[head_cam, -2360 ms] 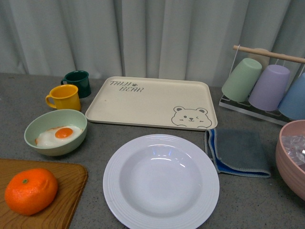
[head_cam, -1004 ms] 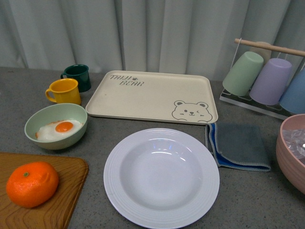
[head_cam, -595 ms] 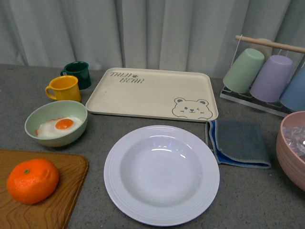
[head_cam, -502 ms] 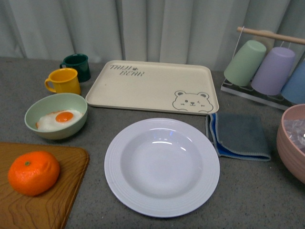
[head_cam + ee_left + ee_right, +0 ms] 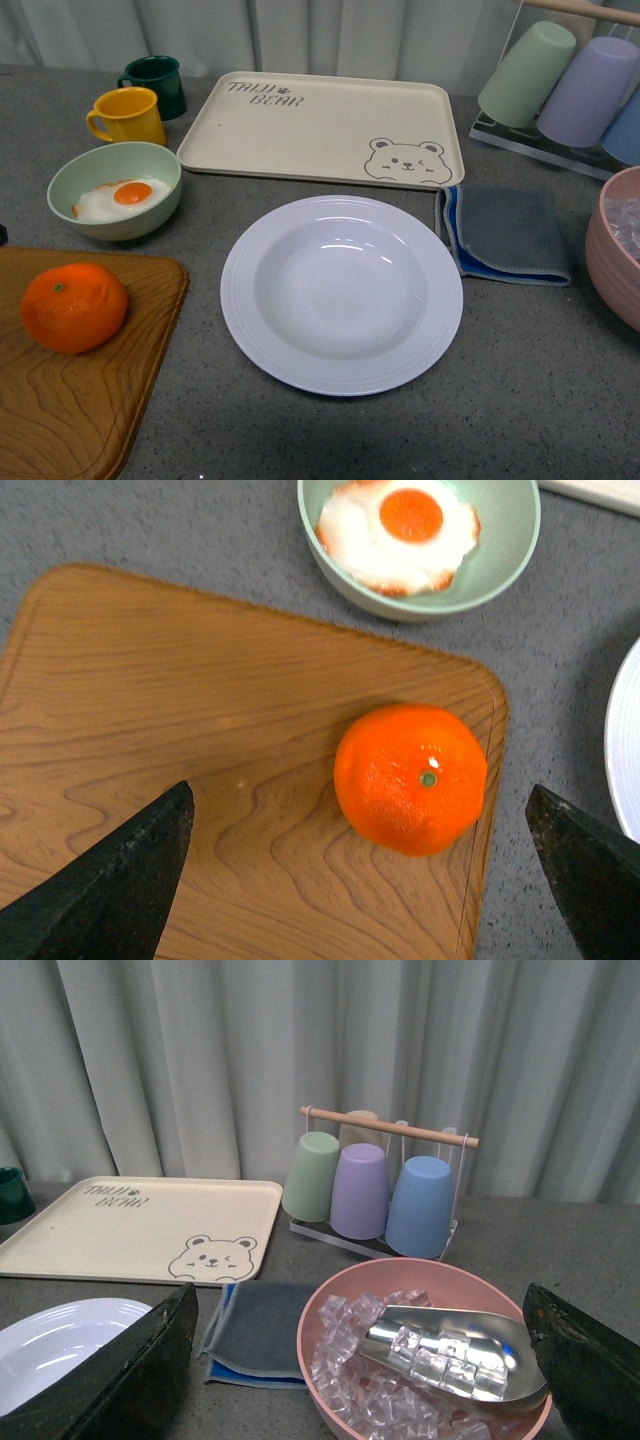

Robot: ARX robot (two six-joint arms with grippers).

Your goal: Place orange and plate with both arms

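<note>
The orange [image 5: 75,307] lies on a wooden board [image 5: 80,420] at the near left. In the left wrist view my left gripper [image 5: 359,788] hovers above the orange [image 5: 410,778], open, with one dark finger [image 5: 120,880] on each side and well apart from it. The white deep plate [image 5: 240,300] sits empty in the middle of the table. Its edge shows in the left wrist view [image 5: 628,750] and the right wrist view [image 5: 60,1345]. My right gripper [image 5: 359,1290] is open and empty, short of the pink bowl. Only a dark tip of my left gripper shows at the left edge of the front view.
A pale green bowl [image 5: 62,185] with a fried egg stands behind the board. Yellow mug [image 5: 128,116] and dark green mug [image 5: 155,85] stand far left. Cream bear tray [image 5: 320,130] lies behind the plate, grey-blue cloth [image 5: 505,235] to its right. Pink bowl [image 5: 330,1305] holds ice and a scoop. Cup rack [image 5: 365,1185] stands behind it.
The front view has tilted downward, so everything sits higher in the picture. The orange, the plate and the other things keep their places on the table.
</note>
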